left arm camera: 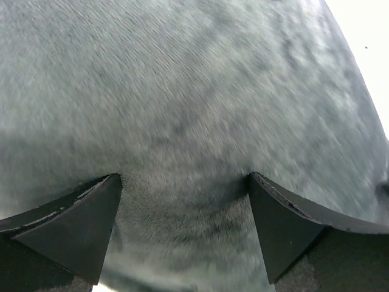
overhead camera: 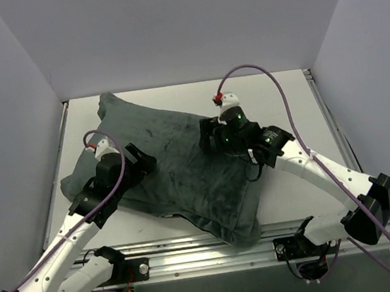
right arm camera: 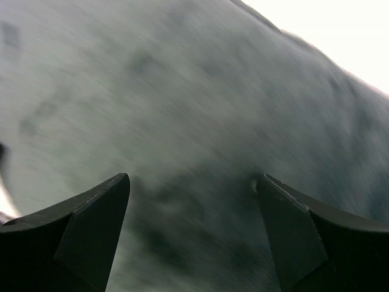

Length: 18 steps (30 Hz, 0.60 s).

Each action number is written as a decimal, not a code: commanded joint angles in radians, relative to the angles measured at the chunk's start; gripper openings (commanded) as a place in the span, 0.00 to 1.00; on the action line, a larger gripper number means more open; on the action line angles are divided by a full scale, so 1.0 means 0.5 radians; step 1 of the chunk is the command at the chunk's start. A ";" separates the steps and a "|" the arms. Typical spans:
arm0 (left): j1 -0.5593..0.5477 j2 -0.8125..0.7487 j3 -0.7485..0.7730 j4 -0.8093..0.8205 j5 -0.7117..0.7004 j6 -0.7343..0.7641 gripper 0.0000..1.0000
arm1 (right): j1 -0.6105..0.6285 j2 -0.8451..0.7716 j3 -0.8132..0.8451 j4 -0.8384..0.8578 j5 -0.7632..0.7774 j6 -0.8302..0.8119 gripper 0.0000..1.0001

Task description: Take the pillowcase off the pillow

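Observation:
The pillowcase [overhead camera: 183,169] lies grey-green velvety side up, stuffed and plump, slanting from the back left to the front edge of the table. No zebra side shows. The white pillow is hidden inside it. My left gripper [overhead camera: 144,163] is open, its fingertips [left arm camera: 97,213] pressed down on the cloth [left arm camera: 182,121] near the case's left end. My right gripper [overhead camera: 212,138] is open over the case's right part, fingers [right arm camera: 97,225] wide apart and against the cloth [right arm camera: 182,109].
The white table [overhead camera: 282,100] shows at the back and right of the case. A metal rail [overhead camera: 194,256] runs along the front edge; the case's front corner hangs over it. Grey walls enclose the left, back and right.

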 commanded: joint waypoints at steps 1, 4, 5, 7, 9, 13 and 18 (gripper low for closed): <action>0.145 0.181 -0.009 0.302 0.095 0.079 0.94 | -0.028 -0.152 -0.290 0.143 0.124 0.161 0.81; 0.310 0.362 -0.012 0.431 0.203 0.113 0.94 | -0.031 -0.149 -0.523 0.302 -0.001 0.207 0.81; 0.350 0.415 0.006 0.476 0.224 0.131 0.94 | -0.031 -0.110 -0.569 0.406 -0.044 0.241 0.81; 0.451 0.567 0.034 0.532 0.267 0.177 0.94 | -0.022 -0.051 -0.668 0.523 -0.139 0.256 0.80; 0.510 0.678 0.104 0.630 0.313 0.205 0.94 | -0.016 0.074 -0.683 0.707 -0.179 0.269 0.80; 0.632 1.031 0.313 0.759 0.411 0.284 0.94 | -0.031 0.393 -0.564 0.882 -0.183 0.229 0.80; 0.764 1.228 0.567 0.777 0.476 0.367 0.94 | -0.068 0.734 -0.230 0.941 -0.278 0.100 0.80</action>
